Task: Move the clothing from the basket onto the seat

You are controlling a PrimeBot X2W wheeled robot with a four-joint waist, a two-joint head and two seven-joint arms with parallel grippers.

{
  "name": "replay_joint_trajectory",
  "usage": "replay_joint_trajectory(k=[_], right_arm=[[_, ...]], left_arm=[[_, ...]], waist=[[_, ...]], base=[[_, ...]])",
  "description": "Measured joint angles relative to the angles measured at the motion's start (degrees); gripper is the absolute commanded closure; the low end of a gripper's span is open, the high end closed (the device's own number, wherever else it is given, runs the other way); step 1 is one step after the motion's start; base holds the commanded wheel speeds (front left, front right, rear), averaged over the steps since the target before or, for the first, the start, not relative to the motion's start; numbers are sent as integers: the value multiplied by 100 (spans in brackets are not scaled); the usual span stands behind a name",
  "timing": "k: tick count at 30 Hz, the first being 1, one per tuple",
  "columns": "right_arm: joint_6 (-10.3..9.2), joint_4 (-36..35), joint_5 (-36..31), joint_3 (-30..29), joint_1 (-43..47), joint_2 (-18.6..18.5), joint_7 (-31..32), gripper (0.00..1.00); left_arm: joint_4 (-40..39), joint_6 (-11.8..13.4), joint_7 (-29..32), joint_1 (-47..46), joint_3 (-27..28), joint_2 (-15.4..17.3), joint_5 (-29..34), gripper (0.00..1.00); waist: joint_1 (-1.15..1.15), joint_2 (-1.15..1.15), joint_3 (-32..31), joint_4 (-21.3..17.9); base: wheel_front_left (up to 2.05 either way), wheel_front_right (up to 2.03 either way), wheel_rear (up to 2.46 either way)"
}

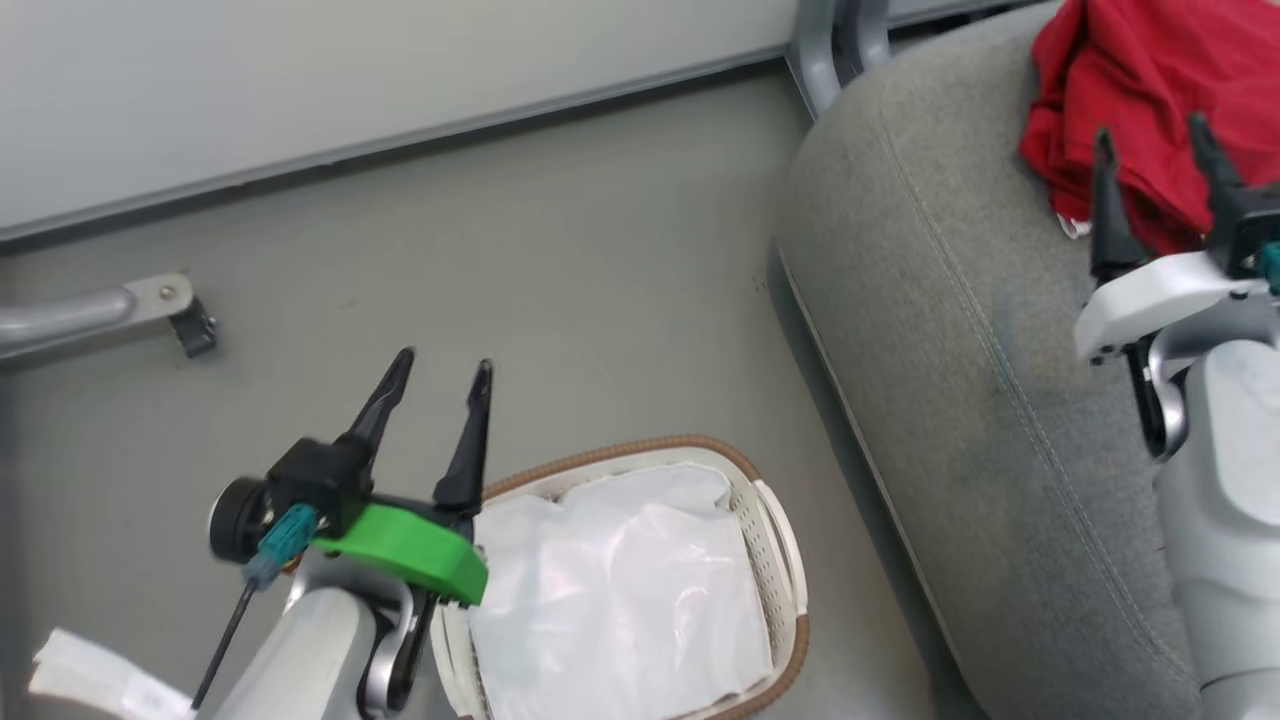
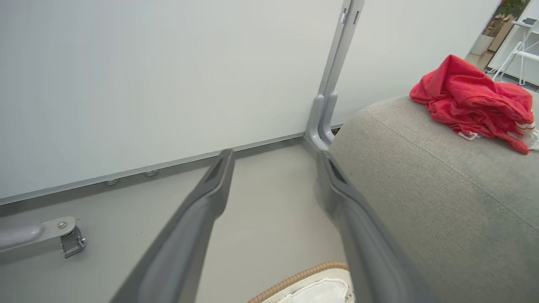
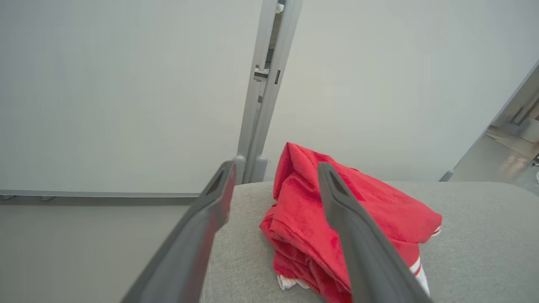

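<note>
The red clothing (image 1: 1150,90) lies crumpled on the grey seat (image 1: 950,330) at the upper right; the same clothing (image 2: 476,103) and seat (image 2: 442,198) show in the left wrist view, and the clothing (image 3: 337,227) again in the right wrist view. My right gripper (image 1: 1155,145) hovers just in front of the clothing, open and holding nothing. The white basket (image 1: 775,540) with a brown rim stands on the floor at the bottom centre, lined with a white sheet. My left gripper (image 1: 440,365) is open above the floor, just left of the basket's far rim.
A pale wall panel (image 1: 350,70) runs along the back, with a grey post (image 1: 830,50) beside the seat's far corner. A grey metal leg with a caster (image 1: 165,310) juts in at the left. White paper (image 1: 90,675) lies at the bottom left.
</note>
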Motion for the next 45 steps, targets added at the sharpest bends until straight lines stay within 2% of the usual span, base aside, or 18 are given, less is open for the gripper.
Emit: replay_joint_trajectory(k=[9,18,26,32,45], right_arm=[[0,-524,282,100,816,735,0,0],[0,-1043,1015,833,1800,797,0,0],[0,-1468,1195,740,2592,790,0,0],[0,-1548,1300,913,2981,791,0,0],[0,-1545,1335,1202,3124,792,0,0]], left_arm=[[-326,9,0,1056,1301,-399,390,0],[-454,-140,0,1647,2147,-805,844,0],[-444,-264,0,2032,2493,-996,973,0],[-428,-336,0,2296,2619,-1038,992,0],[-469,-391,0,2423,2638,-1055,989,0]], waist=[[0,0,-545,466],[0,0,-783,848],[0,0,-947,951],[0,0,-1102,952],[0,0,-1262,995]], base=[[0,0,0],[0,0,0],[0,0,0],[0,0,0],[0,0,0]])
